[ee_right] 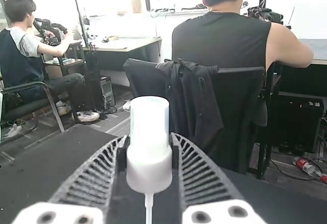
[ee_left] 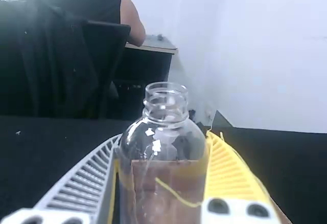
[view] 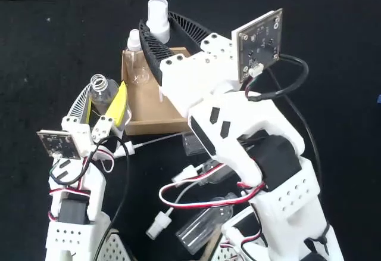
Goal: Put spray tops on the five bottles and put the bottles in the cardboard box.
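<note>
Jaws of the left gripper (ee_left: 163, 143), one grey ribbed finger and one yellow, are closed narrow on the clear plastic open-necked bottle (ee_left: 164, 155), pressing its body from both sides; the bottle is upright, threaded neck bare, no top on it. From the high view this bottle sits just beside the left wall of the shallow brown cardboard box (view: 152, 103), outside it, w/ the yellow finger nearest the box.

Jaws of the right gripper (ee_right: 148, 141), two black ribbed fingers, are closed on the white cylindrical plastic spray top (view: 158, 14), gripping its lower collar; the top is upright, thin dip tube hanging down btwn the fingers. It's held at the far side of the box; can't tell if it is over the box or beyond it. The two grippers are well apart.

Inside the box, at the far-left corner, is one clear plastic bottle w/ a white top fitted (view: 138, 64); it looks upright.

On the black table (view: 47, 52): a loose white spray top w/ long thin tube (view: 126, 149) lies just in front of the box's near wall; a clear bottle on its side (view: 205, 225) lies near the right arm's base, w/ a small white loose top (view: 158, 225) just beside it; another clear bottle, partly hidden (view: 195, 145), lies under the right arm.
</note>
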